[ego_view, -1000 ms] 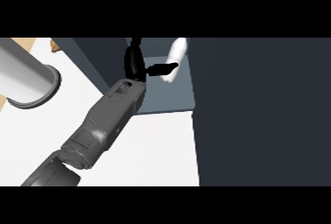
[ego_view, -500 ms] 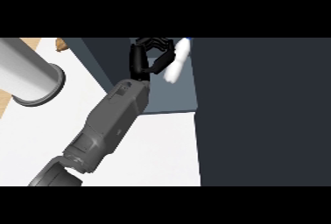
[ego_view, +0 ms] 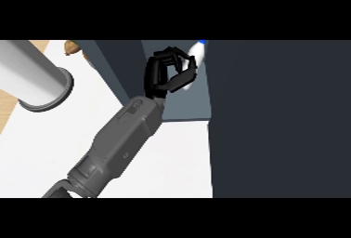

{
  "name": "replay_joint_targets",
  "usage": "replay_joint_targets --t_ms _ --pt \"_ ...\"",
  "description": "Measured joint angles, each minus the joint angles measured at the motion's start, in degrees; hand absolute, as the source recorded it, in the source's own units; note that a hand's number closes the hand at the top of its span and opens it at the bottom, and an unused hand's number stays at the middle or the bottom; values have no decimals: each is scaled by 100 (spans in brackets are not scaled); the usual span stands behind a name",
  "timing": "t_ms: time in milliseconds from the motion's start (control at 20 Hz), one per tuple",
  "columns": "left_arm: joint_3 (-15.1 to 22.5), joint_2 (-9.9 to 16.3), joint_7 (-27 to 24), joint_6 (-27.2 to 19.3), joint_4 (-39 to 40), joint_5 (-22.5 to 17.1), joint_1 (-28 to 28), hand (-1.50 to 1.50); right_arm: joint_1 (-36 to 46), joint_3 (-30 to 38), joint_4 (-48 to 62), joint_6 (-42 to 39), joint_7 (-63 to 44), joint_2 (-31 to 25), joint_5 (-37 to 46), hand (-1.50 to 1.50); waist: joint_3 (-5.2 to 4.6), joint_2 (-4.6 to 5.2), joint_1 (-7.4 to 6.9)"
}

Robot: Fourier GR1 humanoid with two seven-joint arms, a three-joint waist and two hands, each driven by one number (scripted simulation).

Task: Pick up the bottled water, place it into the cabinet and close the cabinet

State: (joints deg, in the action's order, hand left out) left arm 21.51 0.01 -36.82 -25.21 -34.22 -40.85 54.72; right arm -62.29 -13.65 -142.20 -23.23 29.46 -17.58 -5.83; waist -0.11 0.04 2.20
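Observation:
The bottled water (ego_view: 197, 52), white with a blue cap, shows at the top of the head view, inside the dark cabinet's opening (ego_view: 186, 103). My left hand (ego_view: 166, 74) is curled in front of the bottle and hides most of it; only the cap and a pale strip show to the right of the fingers. The grey forearm (ego_view: 118, 144) runs up from the lower left across the white counter (ego_view: 171, 162). The cabinet's dark door or side (ego_view: 277, 121) fills the right half of the view. My right hand is out of sight.
A large grey cylinder (ego_view: 33, 76) lies at the left on the counter. A small brown object (ego_view: 71, 46) sits at the top left by the cabinet's edge. A wooden strip (ego_view: 7, 104) borders the far left.
My left hand has moved up and deeper into the cabinet's opening, and its fingers have curled more closely.

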Motion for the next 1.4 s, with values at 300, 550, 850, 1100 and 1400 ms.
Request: replay_joint_targets --t_ms 300,550,850,1100,1400 --pt "913 -1 216 323 -1407 -511 -1044 -150 -38 -166 -34 112 -34 68 95 -150 0 -49 -125" --pt "1662 50 229 288 -2613 -503 -2222 -150 -245 -323 -68 206 54 123 178 -150 1 -79 -228" --pt "2082 736 49 73 -4028 -338 -3749 -150 -462 -538 -97 331 185 136 283 -150 -1 -90 -326" --pt "2248 1402 -227 132 -5030 -317 -4935 -150 -458 -685 -90 181 226 -168 385 150 -7 -84 -384" --pt "2266 2249 -649 638 -5684 -309 -5858 -150 15 -710 -78 -344 190 -946 582 150 -21 -92 -491"
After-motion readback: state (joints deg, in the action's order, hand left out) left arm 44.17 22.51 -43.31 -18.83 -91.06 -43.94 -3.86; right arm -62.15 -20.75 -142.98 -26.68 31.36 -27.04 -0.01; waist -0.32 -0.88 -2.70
